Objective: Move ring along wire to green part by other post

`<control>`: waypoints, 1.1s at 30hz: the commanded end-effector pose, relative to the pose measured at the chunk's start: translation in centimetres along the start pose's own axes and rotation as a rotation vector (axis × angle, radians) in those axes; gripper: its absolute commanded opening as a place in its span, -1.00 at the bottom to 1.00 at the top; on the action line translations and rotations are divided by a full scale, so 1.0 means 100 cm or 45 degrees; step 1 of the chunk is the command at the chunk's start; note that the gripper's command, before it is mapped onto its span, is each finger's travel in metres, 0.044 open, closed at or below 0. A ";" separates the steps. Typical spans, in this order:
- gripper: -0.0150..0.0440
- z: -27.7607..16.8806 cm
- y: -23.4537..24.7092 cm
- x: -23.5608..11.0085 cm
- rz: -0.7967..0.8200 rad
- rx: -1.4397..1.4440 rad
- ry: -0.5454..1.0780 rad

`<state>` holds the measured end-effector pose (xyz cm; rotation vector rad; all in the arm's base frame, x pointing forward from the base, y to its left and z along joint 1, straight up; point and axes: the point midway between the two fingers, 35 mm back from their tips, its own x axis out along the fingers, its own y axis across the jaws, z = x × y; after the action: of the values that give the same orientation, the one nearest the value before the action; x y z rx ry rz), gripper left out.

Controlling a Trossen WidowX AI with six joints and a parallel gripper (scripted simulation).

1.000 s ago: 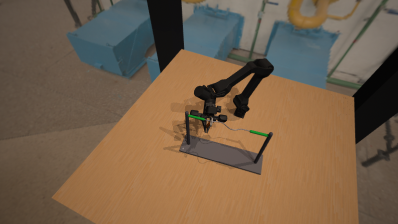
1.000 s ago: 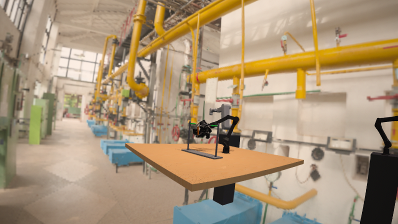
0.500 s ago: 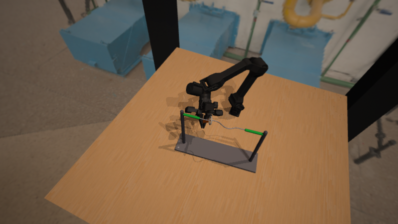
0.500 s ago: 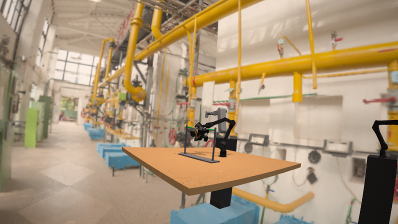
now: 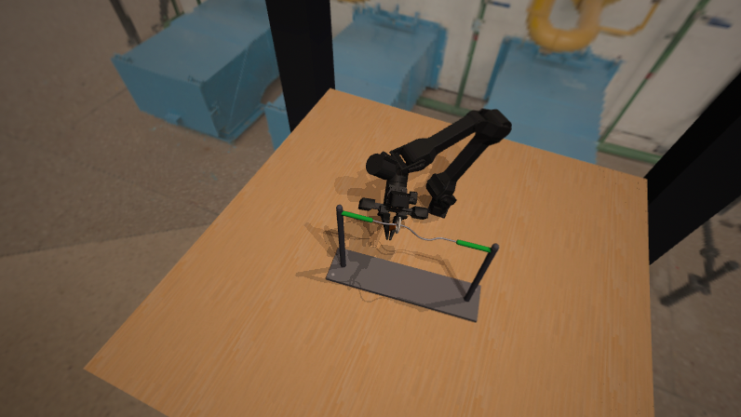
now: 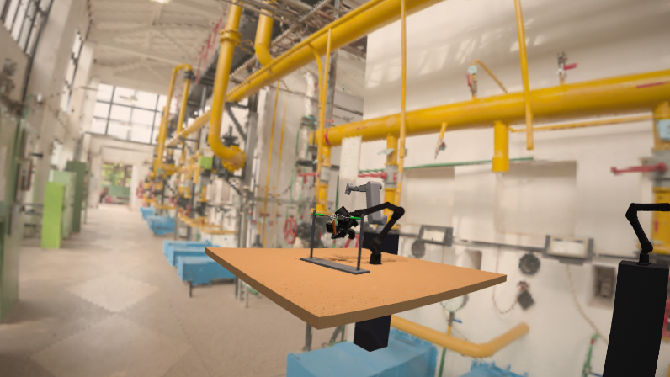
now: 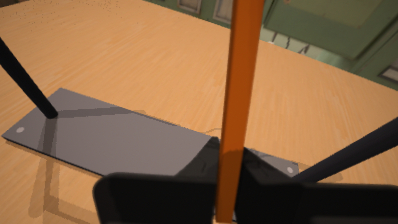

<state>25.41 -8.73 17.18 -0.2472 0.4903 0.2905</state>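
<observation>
The orange handle (image 5: 392, 226) (image 6: 334, 226) (image 7: 240, 90) is between the fingers of my gripper (image 5: 389, 236) (image 7: 220, 143), which is shut on it. The pale ring (image 5: 398, 224) is around the thin grey wire (image 5: 430, 239), a short way right of the left green part (image 5: 357, 216) in the top view. The right green part (image 5: 474, 246) is farther along, beside the right post (image 5: 482, 272). The left post (image 5: 340, 238) stands at the other end. The frames are too small to tell whether ring and wire touch. The wrist view does not show the ring or wire.
The grey base plate (image 5: 404, 282) (image 7: 125, 140) lies on the wooden table (image 5: 259, 310) under the wire and carries both posts. My arm reaches in from the back of the table in the top view. The wire dips and bends between the ring and the right green part.
</observation>
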 end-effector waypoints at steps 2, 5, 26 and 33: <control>-1.00 0.001 0.013 -0.003 -0.050 0.102 0.035; -1.00 0.002 0.023 -0.005 -0.087 0.183 0.065; -1.00 0.024 0.077 -0.011 -0.213 0.686 0.273; -1.00 0.042 0.096 -0.016 -0.227 0.902 0.393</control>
<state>22.76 0.38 19.30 0.3081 0.8069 -0.0767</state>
